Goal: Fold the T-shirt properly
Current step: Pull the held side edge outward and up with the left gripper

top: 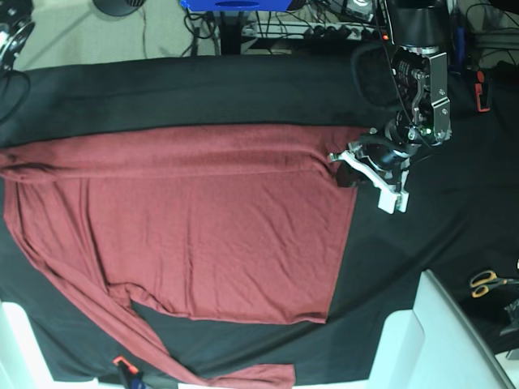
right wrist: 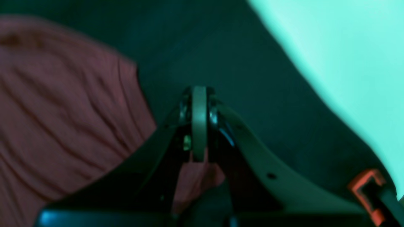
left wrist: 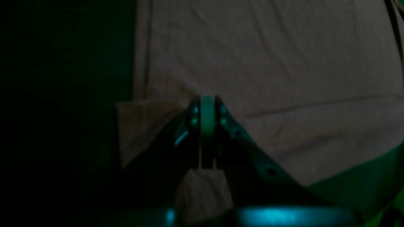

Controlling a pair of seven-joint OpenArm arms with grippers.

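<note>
The maroon T-shirt (top: 211, 227) lies spread flat on the black cloth (top: 243, 89), with one long sleeve running down to the front edge. My left gripper (top: 339, 158) is at the shirt's far right corner. In the left wrist view the left gripper (left wrist: 206, 104) is shut, with a fold of T-shirt (left wrist: 284, 63) pinched between its pads. My right gripper (top: 128, 374) is out of the base view, past the left edge. In the right wrist view the right gripper (right wrist: 199, 94) is shut with red T-shirt (right wrist: 63, 110) fabric caught behind its pads.
Scissors (top: 486, 281) lie on the cloth at the right. White panels (top: 442, 332) stand at the front right and front left corners. Cables and a blue object (top: 235, 4) sit beyond the table's back edge. A pale surface (right wrist: 347, 47) borders the cloth.
</note>
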